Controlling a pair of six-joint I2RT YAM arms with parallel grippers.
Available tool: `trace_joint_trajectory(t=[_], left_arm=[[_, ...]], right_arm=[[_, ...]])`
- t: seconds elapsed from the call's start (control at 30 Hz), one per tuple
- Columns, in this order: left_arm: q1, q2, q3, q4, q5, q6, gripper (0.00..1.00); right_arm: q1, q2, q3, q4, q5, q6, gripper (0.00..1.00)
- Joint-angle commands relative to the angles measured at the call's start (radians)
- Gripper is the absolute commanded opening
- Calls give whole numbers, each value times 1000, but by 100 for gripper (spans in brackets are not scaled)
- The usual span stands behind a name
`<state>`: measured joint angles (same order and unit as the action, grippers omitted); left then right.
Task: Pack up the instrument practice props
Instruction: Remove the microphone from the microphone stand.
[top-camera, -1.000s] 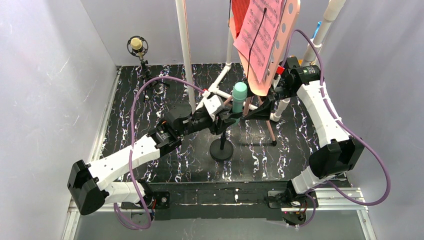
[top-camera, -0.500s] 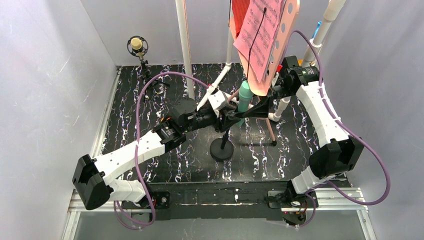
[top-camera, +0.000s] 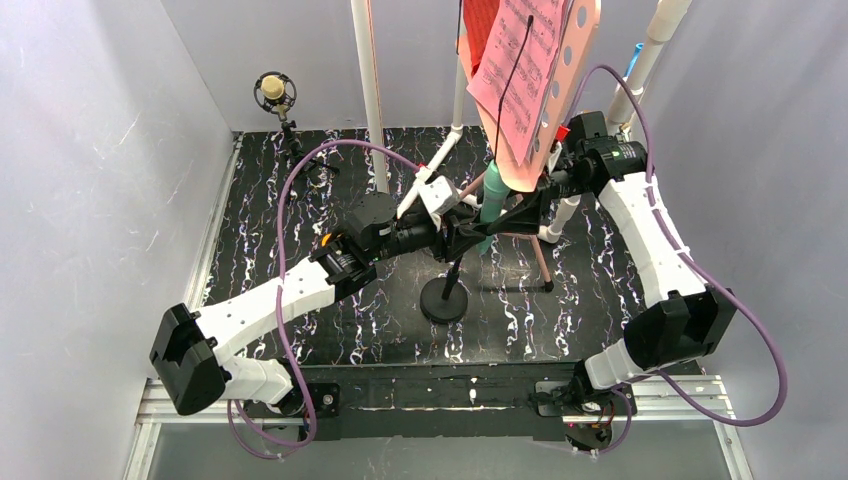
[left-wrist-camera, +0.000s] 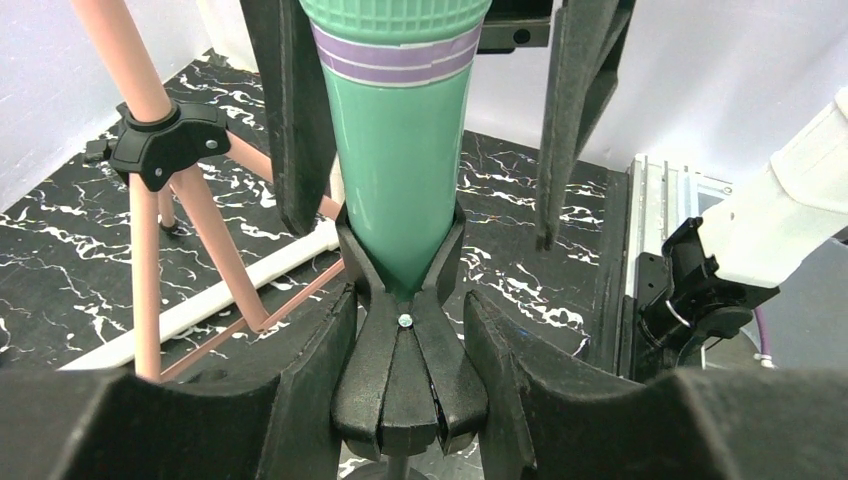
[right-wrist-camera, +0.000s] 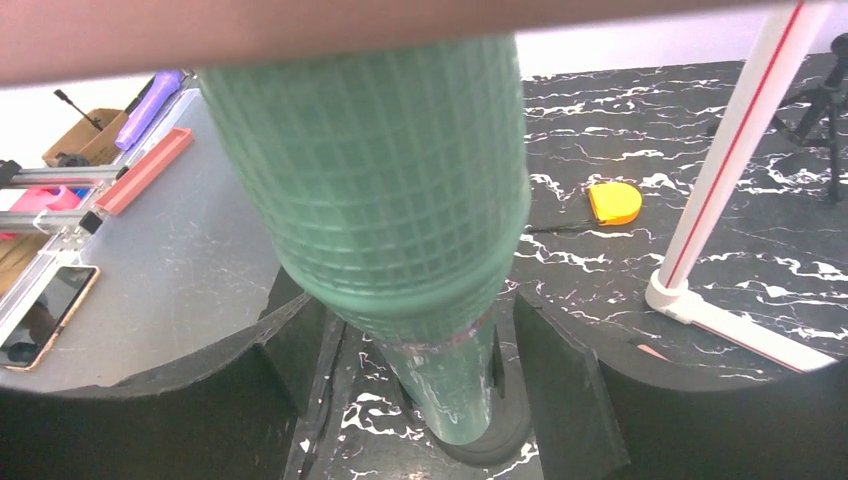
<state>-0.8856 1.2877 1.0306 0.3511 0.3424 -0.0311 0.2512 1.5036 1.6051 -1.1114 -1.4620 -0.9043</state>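
Our left claw (left-wrist-camera: 410, 315) hugs the black clip (left-wrist-camera: 408, 400) from both sides; we cannot tell if it presses. Our right claw (right-wrist-camera: 430, 335) stands spread astride the mint-green microphone (left-wrist-camera: 400, 180), which sits mid-frame, seated in that clip. We judge nothing packed yet: the pink music stand (top-camera: 578, 60) with sheet music (top-camera: 520, 70) is at top centre, and the yellow microphone (top-camera: 272, 90) is upper left on the worktop (top-camera: 260, 230).

mint-green microphone (top-camera: 492, 197) farther right, more tilted
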Motion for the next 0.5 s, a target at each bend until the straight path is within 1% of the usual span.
trace_joint_trajectory(t=[0.0,0.2,0.37,0.47], left_arm=[[-6,20,29,-24,62,-55,29],[-5,28,32,-24,62,-62,29],[-6,38,35,-24,66,-73,30],[-5,47,40,-24,71,-82,30]], right_arm=[[-30,-37,-7,42,-21,53,78],[-41,-50,-2,46,-21,64,76],[-42,-59,3,54,-22,75,69],[-42,-65,3,55,-21,77,67]])
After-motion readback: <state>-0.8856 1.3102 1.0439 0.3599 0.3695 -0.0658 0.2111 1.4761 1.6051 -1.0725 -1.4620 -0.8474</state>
